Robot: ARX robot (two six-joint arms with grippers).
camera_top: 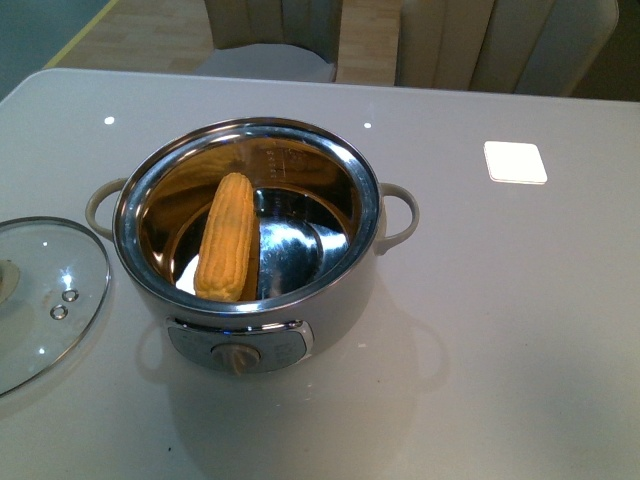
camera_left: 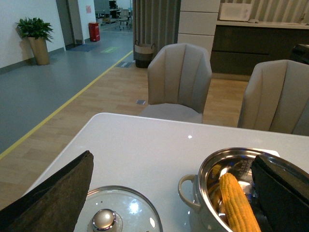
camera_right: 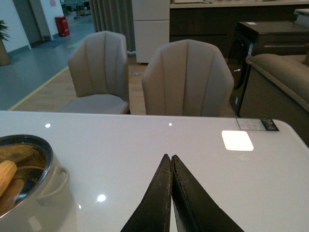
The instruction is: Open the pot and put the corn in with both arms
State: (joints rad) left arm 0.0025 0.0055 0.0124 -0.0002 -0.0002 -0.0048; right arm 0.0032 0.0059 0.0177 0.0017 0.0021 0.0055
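The pot (camera_top: pixel 335 305) stands open in the middle of the white table, its front knob (camera_top: pixel 238 356) facing me. The corn (camera_top: pixel 227 237) leans inside the steel bowl, upper end against the far wall. Neither arm shows in the front view. In the left wrist view my left gripper (camera_left: pixel 172 157) is open and empty, one finger over the glass lid (camera_left: pixel 120 212) and the other over the pot (camera_left: pixel 205 174) beside the corn (camera_left: pixel 236 203). My right gripper (camera_right: pixel 170 157) is shut on nothing above bare table to the right of the pot (camera_right: pixel 43 203), where the corn (camera_right: pixel 6 174) partly shows.
The glass lid (camera_top: pixel 40 300) lies flat on the table left of the pot, partly cut off by the frame edge. A white square patch (camera_top: pixel 515 162) sits at the back right of the table. Beige chairs (camera_top: pixel 270 30) stand beyond the far edge.
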